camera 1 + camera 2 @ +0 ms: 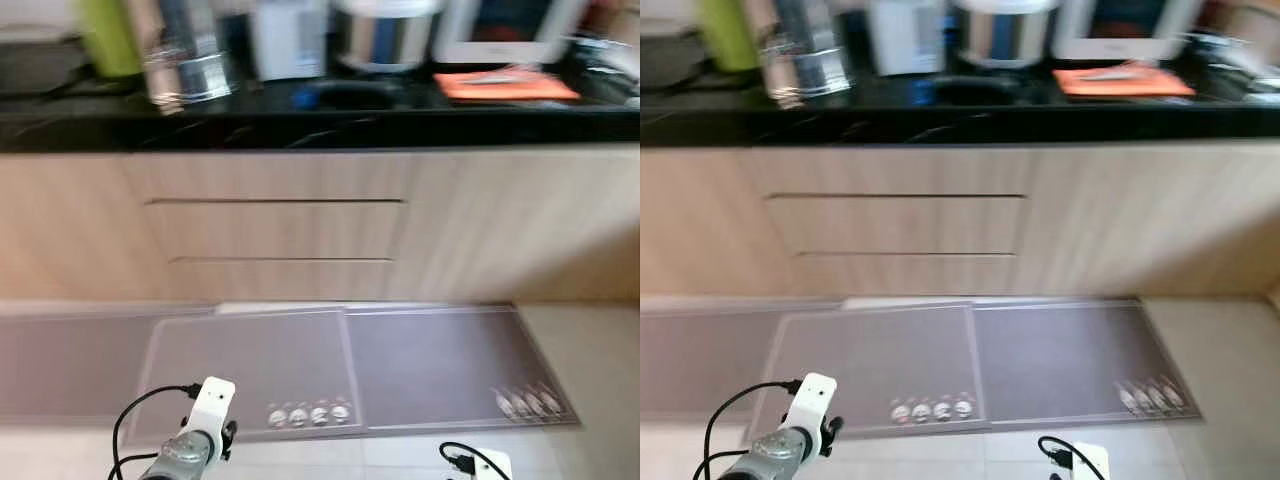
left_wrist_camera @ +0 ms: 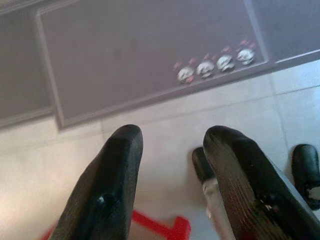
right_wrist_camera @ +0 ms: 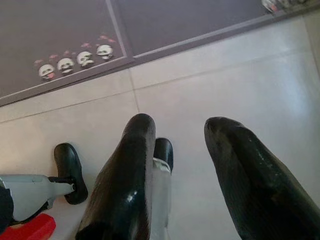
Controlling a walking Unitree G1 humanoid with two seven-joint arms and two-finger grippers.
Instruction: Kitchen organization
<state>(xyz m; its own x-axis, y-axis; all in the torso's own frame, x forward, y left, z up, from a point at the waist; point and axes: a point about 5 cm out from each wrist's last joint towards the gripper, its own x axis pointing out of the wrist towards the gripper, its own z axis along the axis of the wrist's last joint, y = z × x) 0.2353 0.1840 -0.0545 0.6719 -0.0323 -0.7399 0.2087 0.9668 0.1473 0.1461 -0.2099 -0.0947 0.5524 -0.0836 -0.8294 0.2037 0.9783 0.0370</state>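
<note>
On the black countertop (image 1: 320, 125), the things to organise are sitting blurred: a steel canister (image 1: 185, 65), a green bottle (image 1: 108, 38), a cooker pot (image 1: 385, 35) and an orange board (image 1: 505, 87). Nothing looks handled yet, so the whole tidying is lying ahead. Both arms are hanging low over the grey floor mats (image 1: 300, 370); the left gripper (image 2: 172, 150) and right gripper (image 3: 180, 135) are each standing parted and holding nothing.

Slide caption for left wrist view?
Left gripper open above tiled floor, grey mat beyond.
</note>
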